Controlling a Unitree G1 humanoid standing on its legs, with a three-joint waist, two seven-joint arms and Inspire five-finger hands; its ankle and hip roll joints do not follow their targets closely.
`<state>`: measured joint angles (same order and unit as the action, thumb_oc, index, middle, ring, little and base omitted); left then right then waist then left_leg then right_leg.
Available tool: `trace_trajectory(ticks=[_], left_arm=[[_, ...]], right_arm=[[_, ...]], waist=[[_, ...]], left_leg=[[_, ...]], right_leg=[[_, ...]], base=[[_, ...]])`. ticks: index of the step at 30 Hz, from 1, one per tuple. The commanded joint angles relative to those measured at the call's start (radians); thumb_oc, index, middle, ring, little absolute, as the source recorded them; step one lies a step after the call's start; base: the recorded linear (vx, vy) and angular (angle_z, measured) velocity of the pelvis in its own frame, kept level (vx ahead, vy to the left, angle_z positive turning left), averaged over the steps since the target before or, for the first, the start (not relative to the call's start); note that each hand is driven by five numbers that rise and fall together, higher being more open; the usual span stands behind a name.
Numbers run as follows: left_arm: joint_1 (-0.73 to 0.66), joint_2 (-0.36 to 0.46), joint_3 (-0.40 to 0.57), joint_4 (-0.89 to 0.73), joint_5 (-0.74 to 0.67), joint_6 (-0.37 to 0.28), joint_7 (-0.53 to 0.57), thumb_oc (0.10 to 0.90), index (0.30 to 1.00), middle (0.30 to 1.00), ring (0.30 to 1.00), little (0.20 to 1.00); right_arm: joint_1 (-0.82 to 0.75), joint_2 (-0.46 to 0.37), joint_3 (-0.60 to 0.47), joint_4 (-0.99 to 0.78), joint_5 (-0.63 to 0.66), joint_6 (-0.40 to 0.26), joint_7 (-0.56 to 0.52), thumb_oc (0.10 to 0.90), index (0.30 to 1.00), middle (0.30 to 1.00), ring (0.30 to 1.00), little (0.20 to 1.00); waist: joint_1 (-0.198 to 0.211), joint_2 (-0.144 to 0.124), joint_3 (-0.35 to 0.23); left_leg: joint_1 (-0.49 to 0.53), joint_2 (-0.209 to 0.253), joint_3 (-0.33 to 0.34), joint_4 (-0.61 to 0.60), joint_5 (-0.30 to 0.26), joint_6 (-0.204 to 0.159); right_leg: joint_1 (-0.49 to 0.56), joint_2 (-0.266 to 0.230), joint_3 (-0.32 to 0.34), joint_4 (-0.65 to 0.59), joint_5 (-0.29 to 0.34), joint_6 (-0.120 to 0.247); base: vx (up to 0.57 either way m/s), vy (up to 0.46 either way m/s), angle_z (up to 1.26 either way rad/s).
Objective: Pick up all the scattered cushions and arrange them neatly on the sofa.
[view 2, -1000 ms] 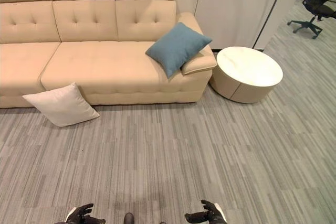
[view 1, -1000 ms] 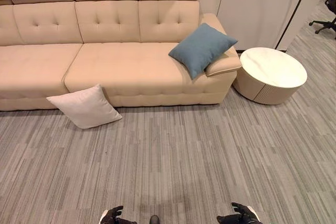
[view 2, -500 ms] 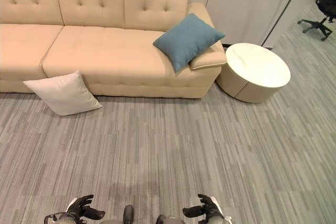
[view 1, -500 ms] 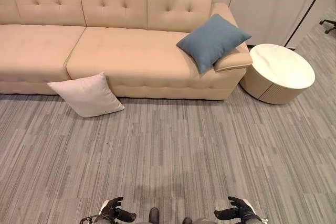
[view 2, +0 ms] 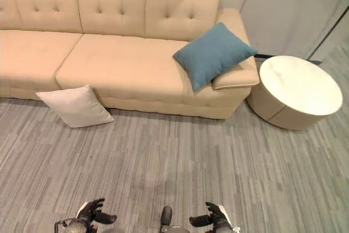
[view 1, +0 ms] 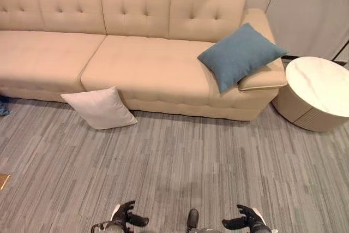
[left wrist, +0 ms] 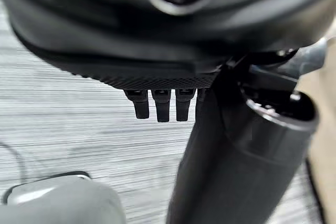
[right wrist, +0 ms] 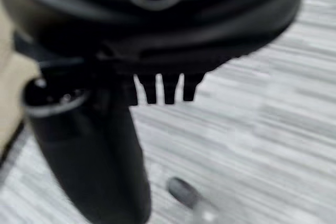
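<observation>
Two dark hands sit nearest the camera, well above the grey striped carpet floor (view 1: 218,156): the left hand (view 1: 124,216) and the right hand (view 1: 245,221), each with fingers loosely spread and nothing held. Their wrist views show straight fingertips hanging above bare carpet. Open carpet lies between the hands and the furniture, with no object in the way. Farther on, a white square fabric cushion (view 1: 100,108) stands tilted on the floor, leaning against the front base of the long beige tufted leather sofa (view 1: 131,64), near the seam between two seat sections. On the sofa's right end, a blue-grey square fabric cushion (view 1: 240,55) rests at a slant, its upper edge propped on the padded armrest (view 1: 264,77) and its lower corner on the seat. Just beside that armrest, on the floor, stands a round cream side table with a pale marble-like top (view 1: 322,94). At the far left floor edge, a small blue item (view 1: 2,106) and a tan scrap (view 1: 2,180) are too cropped to identify.
</observation>
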<state>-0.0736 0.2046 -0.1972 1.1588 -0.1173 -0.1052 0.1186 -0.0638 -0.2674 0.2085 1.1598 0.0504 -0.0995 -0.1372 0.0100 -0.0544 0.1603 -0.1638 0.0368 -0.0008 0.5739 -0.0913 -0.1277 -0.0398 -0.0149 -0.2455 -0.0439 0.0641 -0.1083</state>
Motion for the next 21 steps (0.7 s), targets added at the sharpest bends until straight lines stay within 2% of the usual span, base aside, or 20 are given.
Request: trace_trajectory(ticks=[1,3,4,5,7,8,14,15,16,17,18,19,20,21], left_arm=[[-0.046,0.028,-0.049,-0.019,-0.010,-0.036,0.008,0.800,0.900,0.900,0.900,0.900],[-0.044,0.027,-0.052,-0.013,-0.005,-0.035,0.008,0.800,0.900,0.900,0.900,0.900],[-0.038,0.026,-0.053,-0.005,0.003,-0.034,0.009,0.800,0.900,0.900,0.900,0.900],[-0.038,0.026,-0.053,-0.005,0.003,-0.034,0.009,0.800,0.900,0.900,0.900,0.900],[-0.031,0.024,-0.050,0.008,0.008,-0.032,0.013,0.800,0.900,0.900,0.900,0.900],[-0.027,0.022,-0.047,0.014,0.007,-0.030,0.010,0.800,0.900,0.900,0.900,0.900],[-0.006,0.025,-0.039,0.045,0.035,-0.017,0.002,0.800,0.900,0.900,0.900,0.900],[-0.005,0.032,-0.035,0.047,0.038,-0.013,0.002,0.800,0.900,0.900,0.900,0.900],[-0.006,0.037,-0.035,0.047,0.041,-0.012,0.004,0.800,0.900,0.900,0.900,0.900],[-0.011,0.048,-0.031,0.045,0.040,-0.011,0.003,0.800,0.900,0.900,0.900,0.900],[-0.007,0.054,-0.027,0.047,0.040,-0.013,0.004,0.800,0.900,0.900,0.900,0.900],[-0.007,0.054,-0.027,0.047,0.040,-0.013,0.004,0.800,0.900,0.900,0.900,0.900],[-0.006,0.054,-0.024,0.049,0.041,-0.012,0.003,0.800,0.900,0.900,0.900,0.900],[-0.006,0.054,-0.020,0.049,0.042,-0.013,0.001,0.800,0.900,0.900,0.900,0.900]], right_arm=[[0.023,-0.049,-0.002,-0.013,0.036,-0.015,-0.031,0.800,0.900,0.900,0.900,0.900],[0.026,-0.052,0.001,-0.009,0.035,-0.017,-0.031,0.800,0.900,0.900,0.900,0.900],[0.028,-0.051,0.002,-0.003,0.032,-0.017,-0.034,0.800,0.900,0.900,0.900,0.900],[0.028,-0.051,0.003,-0.003,0.032,-0.017,-0.034,0.800,0.900,0.900,0.900,0.900],[0.028,-0.050,0.006,0.003,0.026,-0.014,-0.041,0.800,0.900,0.900,0.900,0.900],[0.029,-0.047,0.005,0.004,0.026,-0.014,-0.039,0.800,0.900,0.900,0.900,0.900],[0.033,-0.028,0.008,0.002,0.013,-0.009,-0.032,0.800,0.900,0.900,0.900,0.900],[0.023,-0.025,0.007,-0.005,0.007,-0.005,-0.029,0.800,0.900,0.900,0.900,0.900],[0.017,-0.025,0.009,-0.012,0.003,-0.004,-0.026,0.800,0.900,0.900,0.900,0.900],[0.004,-0.027,0.011,-0.023,0.001,-0.002,-0.025,0.800,0.900,0.900,0.900,0.900],[0.002,-0.029,0.010,-0.030,-0.003,-0.005,-0.024,0.800,0.900,0.900,0.900,0.900],[0.002,-0.029,0.010,-0.031,-0.003,-0.004,-0.024,0.800,0.900,0.900,0.900,0.900],[-0.001,-0.032,0.007,-0.033,-0.003,-0.004,-0.026,0.800,0.900,0.900,0.900,0.900],[-0.007,-0.036,0.006,-0.035,-0.008,-0.004,-0.028,0.800,0.900,0.900,0.900,0.900]], waist=[[-0.011,-0.015,0.028],[-0.004,-0.025,0.024],[0.002,-0.023,0.018],[0.002,-0.025,0.020],[0.019,-0.014,0.018],[0.023,-0.008,0.013],[0.028,-0.010,-0.012],[0.034,-0.004,-0.007],[0.033,-0.001,0.002],[0.026,0.010,0.015],[0.021,0.024,0.015],[0.021,0.023,0.015],[0.019,0.027,0.013],[0.019,0.035,0.007]], left_leg=[[0.039,-0.002,0.087,-0.153,0.044,0.078],[-0.001,-0.006,0.099,-0.223,0.013,0.091],[-0.018,-0.015,0.096,-0.312,0.020,0.093],[-0.013,-0.017,0.097,-0.316,0.021,0.093],[-0.044,-0.028,0.074,-0.413,0.087,0.085],[-0.027,-0.028,0.069,-0.459,0.094,0.086],[0.027,-0.053,0.061,-0.485,0.079,0.110],[0.053,-0.056,0.067,-0.489,0.060,0.128],[0.066,-0.058,0.074,-0.485,0.049,0.141],[0.090,-0.055,0.080,-0.483,0.036,0.160],[0.126,-0.055,0.087,-0.498,0.020,0.170],[0.127,-0.056,0.087,-0.499,0.020,0.170],[0.149,-0.057,0.090,-0.511,0.013,0.172],[0.175,-0.052,0.100,-0.525,-0.001,0.171]], right_leg=[[0.026,-0.026,0.079,0.051,-0.085,0.140],[0.048,-0.032,0.083,0.037,-0.095,0.147],[0.065,-0.024,0.088,0.027,-0.106,0.153],[0.069,-0.026,0.089,0.026,-0.106,0.153],[0.097,-0.006,0.106,0.016,-0.121,0.155],[0.105,0.001,0.115,0.015,-0.127,0.158],[0.097,-0.015,0.136,0.110,-0.145,0.183],[0.053,-0.033,0.117,0.224,-0.135,0.210],[0.017,-0.052,0.107,0.297,-0.104,0.229],[-0.044,-0.075,0.089,0.419,-0.059,0.250],[-0.081,-0.099,0.058,0.467,-0.046,0.251],[-0.081,-0.100,0.058,0.469,-0.047,0.251],[-0.088,-0.112,0.031,0.455,-0.047,0.245],[-0.101,-0.138,-0.024,0.398,-0.062,0.233]], base=[[0.17,-0.050,0.08],[0.19,0.024,0.00],[0.20,0.045,-0.05],[0.22,0.082,0.07],[0.18,0.085,0.07],[0.20,0.108,-0.20],[0.17,0.144,-0.43],[0.10,0.148,-0.22],[0.16,0.222,-0.16],[0.20,0.191,-0.25],[0.17,0.144,-0.15],[0.18,0.084,-0.12],[0.20,0.009,0.05],[0.20,0.007,-0.02]])
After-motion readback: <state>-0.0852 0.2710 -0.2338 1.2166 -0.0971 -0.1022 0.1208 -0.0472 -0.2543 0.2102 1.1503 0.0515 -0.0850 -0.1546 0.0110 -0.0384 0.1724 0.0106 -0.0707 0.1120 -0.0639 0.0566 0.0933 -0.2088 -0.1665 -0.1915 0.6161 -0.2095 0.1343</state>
